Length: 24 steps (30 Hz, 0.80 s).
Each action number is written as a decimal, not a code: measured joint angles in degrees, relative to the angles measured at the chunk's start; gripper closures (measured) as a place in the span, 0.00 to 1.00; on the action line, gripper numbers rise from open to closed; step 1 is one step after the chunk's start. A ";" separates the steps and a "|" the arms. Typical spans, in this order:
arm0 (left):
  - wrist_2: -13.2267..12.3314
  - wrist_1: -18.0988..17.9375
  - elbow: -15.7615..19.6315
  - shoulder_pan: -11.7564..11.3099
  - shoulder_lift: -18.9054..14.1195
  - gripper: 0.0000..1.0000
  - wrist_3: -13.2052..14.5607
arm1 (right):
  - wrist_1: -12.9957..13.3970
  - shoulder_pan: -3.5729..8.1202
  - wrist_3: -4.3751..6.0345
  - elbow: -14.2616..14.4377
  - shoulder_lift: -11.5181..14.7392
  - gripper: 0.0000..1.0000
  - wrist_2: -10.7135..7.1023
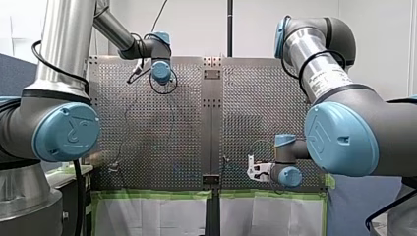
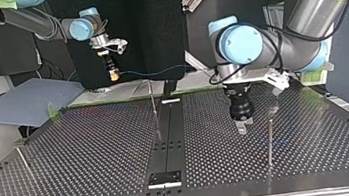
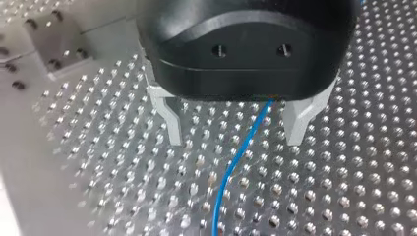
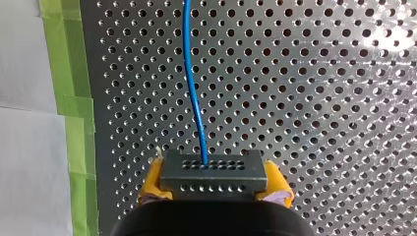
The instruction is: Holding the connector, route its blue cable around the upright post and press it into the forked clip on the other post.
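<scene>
The connector point(image 4: 213, 172) is a small dark grey block with two rows of little holes on its face. The blue cable point(image 4: 193, 88) comes out of one hole near the middle and goes away ahead over the perforated bench point(image 4: 319, 98).

My right claw point(image 4: 215, 184) is closed on this connector, and the yellow pads point(image 4: 151, 183) press on its two short ends. In the top view this claw holds the connector in the air above the bench edge nearest to my arms. From there the cable runs sideways past a thin upright post point(image 2: 152, 100); on which side of it, I cannot tell.

My left claw point(image 3: 235, 125) is wide open and holds nothing, and its metal fingers point(image 3: 169, 120) point down from well above the bench surface. The cable passes between them and touches neither finger. A second post point(image 2: 269, 136) stands near this claw.
</scene>
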<state>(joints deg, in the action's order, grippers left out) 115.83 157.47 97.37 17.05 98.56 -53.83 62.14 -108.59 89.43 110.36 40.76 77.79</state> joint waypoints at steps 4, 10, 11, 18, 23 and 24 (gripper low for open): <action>0.03 -1.90 0.01 -0.12 0.22 0.01 -0.89 | 0.00 0.00 -0.03 0.00 0.00 1.00 0.00; 0.12 -4.54 0.04 -0.01 1.87 0.01 -1.16 | 0.06 0.00 -0.03 0.00 0.00 1.00 0.00; 0.15 -5.00 0.04 -0.01 2.21 0.01 -1.15 | 0.08 0.00 -0.03 0.00 -0.01 1.00 0.01; 0.52 -8.61 0.05 -0.33 3.34 0.01 -1.34 | 0.17 0.06 0.01 0.00 -0.01 1.00 0.00; 1.71 -11.01 0.19 -0.73 3.76 0.01 -2.16 | 0.15 0.08 -0.02 0.00 -0.01 1.00 0.00; 1.84 -11.44 0.29 -0.77 3.82 0.01 -2.29 | 0.13 0.08 -0.02 0.00 -0.01 1.00 0.00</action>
<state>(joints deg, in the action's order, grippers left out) 117.67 146.03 97.67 16.28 102.39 -56.12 62.28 -108.51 89.41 110.36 40.76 77.79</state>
